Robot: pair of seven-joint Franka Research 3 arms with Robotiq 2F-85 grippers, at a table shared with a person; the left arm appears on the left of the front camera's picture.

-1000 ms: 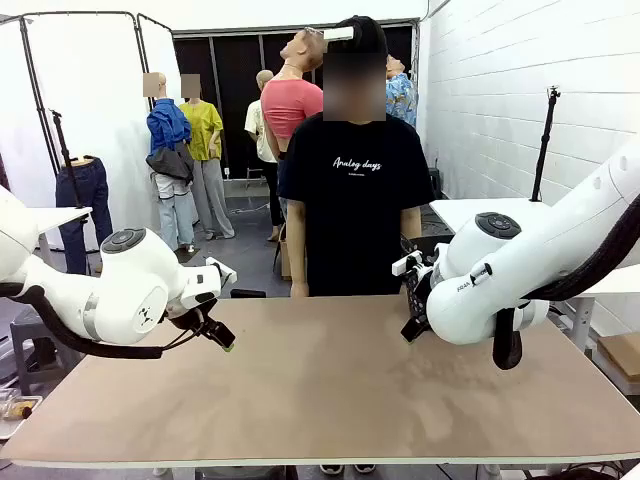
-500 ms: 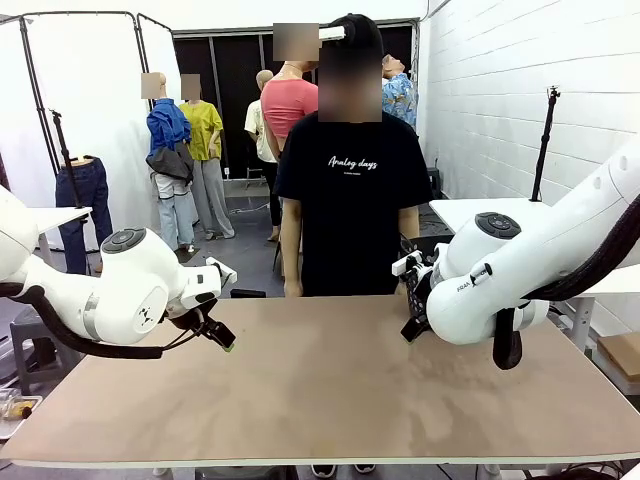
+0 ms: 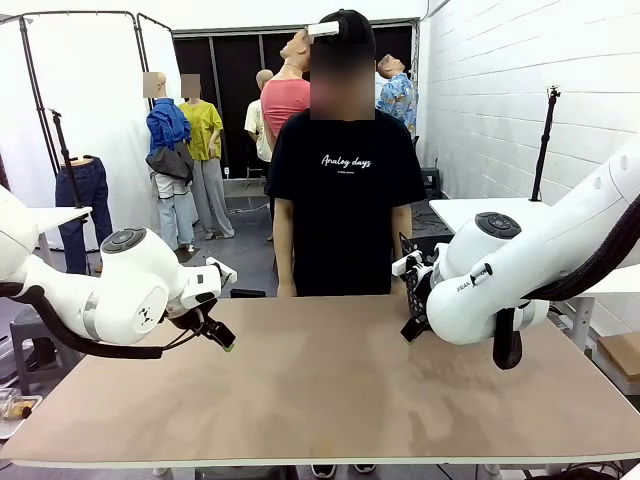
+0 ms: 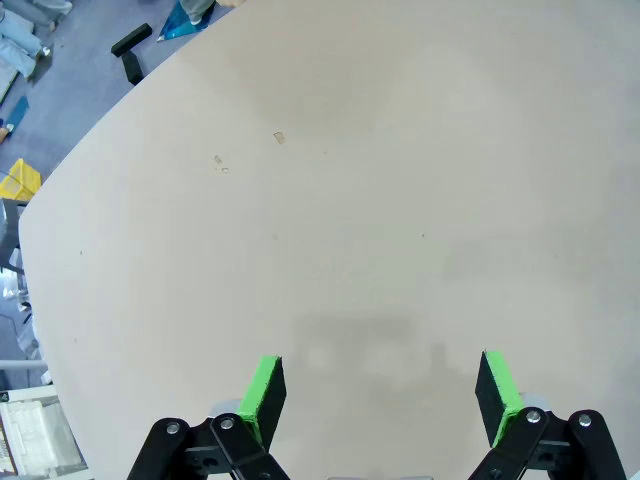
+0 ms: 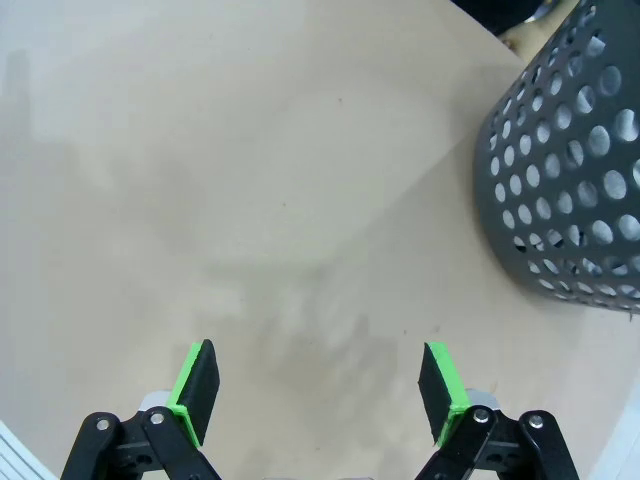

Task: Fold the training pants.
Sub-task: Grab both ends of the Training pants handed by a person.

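Both spread (over table (image 3: 320,400)): left end effector (image 4: 380,360), right end effector (image 5: 316,348)

Left pincer (image 4: 380,364), right pincer (image 5: 318,352): jaws spread.

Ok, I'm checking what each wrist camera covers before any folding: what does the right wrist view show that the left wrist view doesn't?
Right wrist view: a dark perforated basket standing on the table, ahead of the right hand and off to one side.
Left wrist view: blue-grey floor past the table edge, a black object lying on it, and small scraps on the tabletop ahead of the left hand.
Both: the tan table below, and each hand open, holding nothing.
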